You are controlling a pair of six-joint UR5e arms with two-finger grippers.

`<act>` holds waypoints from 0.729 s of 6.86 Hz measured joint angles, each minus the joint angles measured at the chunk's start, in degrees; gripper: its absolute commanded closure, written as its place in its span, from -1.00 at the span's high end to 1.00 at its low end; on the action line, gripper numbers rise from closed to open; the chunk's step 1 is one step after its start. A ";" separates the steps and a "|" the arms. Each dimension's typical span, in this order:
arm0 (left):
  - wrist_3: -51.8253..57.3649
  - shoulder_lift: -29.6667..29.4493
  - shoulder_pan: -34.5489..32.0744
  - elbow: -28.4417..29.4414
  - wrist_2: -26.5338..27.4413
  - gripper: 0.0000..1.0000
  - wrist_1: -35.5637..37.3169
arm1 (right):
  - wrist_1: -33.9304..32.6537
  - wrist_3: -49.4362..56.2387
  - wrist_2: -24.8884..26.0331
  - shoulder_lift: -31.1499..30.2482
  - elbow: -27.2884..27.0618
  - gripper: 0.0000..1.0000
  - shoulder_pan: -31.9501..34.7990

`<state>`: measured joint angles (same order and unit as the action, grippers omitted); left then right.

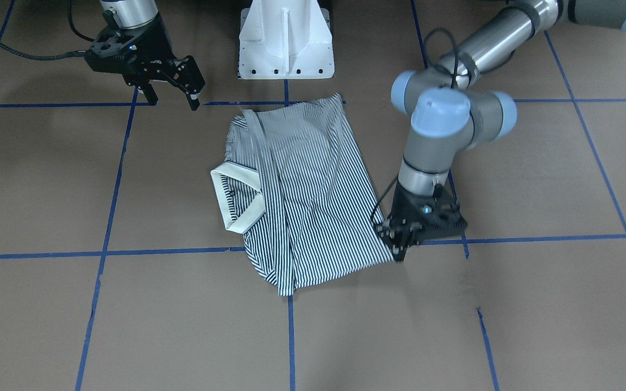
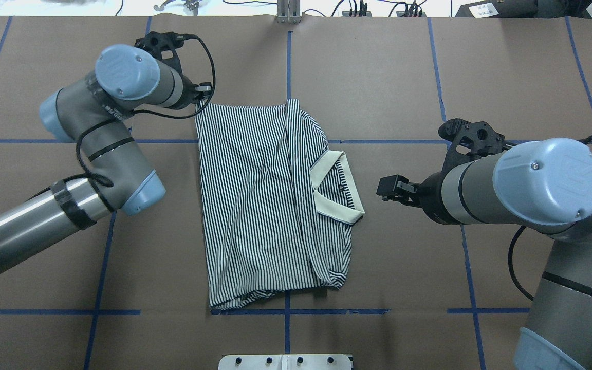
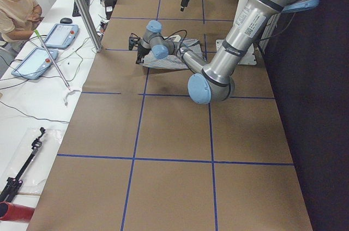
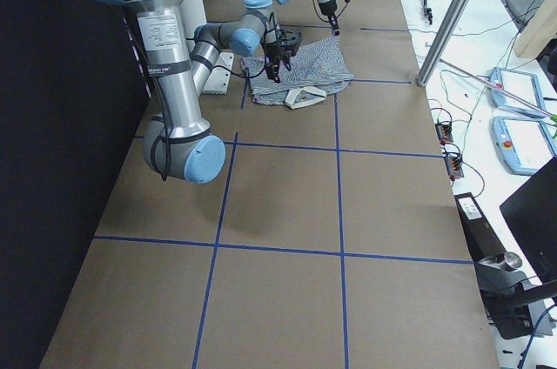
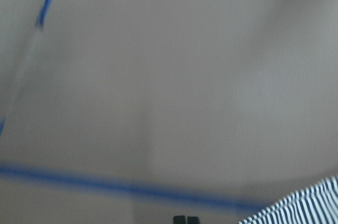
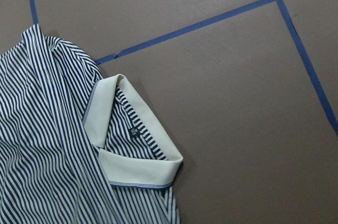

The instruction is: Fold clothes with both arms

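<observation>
The striped polo shirt (image 2: 255,205) lies flat on the brown table, its sides folded in and its cream collar (image 2: 337,187) pointing towards the robot's right. It also shows in the front view (image 1: 313,206) and the right wrist view (image 6: 42,145). My left gripper (image 1: 400,251) is low at the shirt's far left corner. In the left wrist view its pads (image 5: 179,220) are together, and the striped cloth (image 5: 306,205) lies just beside them. My right gripper (image 1: 174,100) is open and empty, off the shirt on the collar side (image 2: 384,189).
The white pedestal base (image 1: 286,43) stands at the robot's edge of the table. Blue tape lines (image 2: 95,267) grid the table. An operator (image 3: 16,7) sits with tablets (image 3: 32,59) past the far edge, next to a metal pole (image 3: 82,10).
</observation>
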<state>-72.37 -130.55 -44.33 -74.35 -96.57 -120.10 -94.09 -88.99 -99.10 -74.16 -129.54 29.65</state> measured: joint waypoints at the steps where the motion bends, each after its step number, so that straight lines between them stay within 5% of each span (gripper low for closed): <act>1: 0.03 -4.46 -1.44 8.54 0.05 -0.53 -4.65 | 0.96 0.05 -0.46 0.03 0.01 1.00 0.44; 2: 0.03 -6.73 -2.31 13.21 0.05 -0.27 -7.40 | 3.36 0.18 -0.79 -0.11 0.17 1.00 0.86; 3: 0.10 -7.05 -2.94 14.48 -0.08 -0.21 -8.70 | 5.57 0.45 -0.73 -0.25 0.95 1.00 0.98; 5: 0.21 -0.91 -3.45 6.55 -2.64 -0.21 -9.06 | 7.04 0.85 -0.46 2.42 5.22 1.00 0.77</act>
<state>-72.16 -131.46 -47.79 -67.80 -99.21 -129.16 -87.05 -88.14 -99.56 -71.74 -124.32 30.42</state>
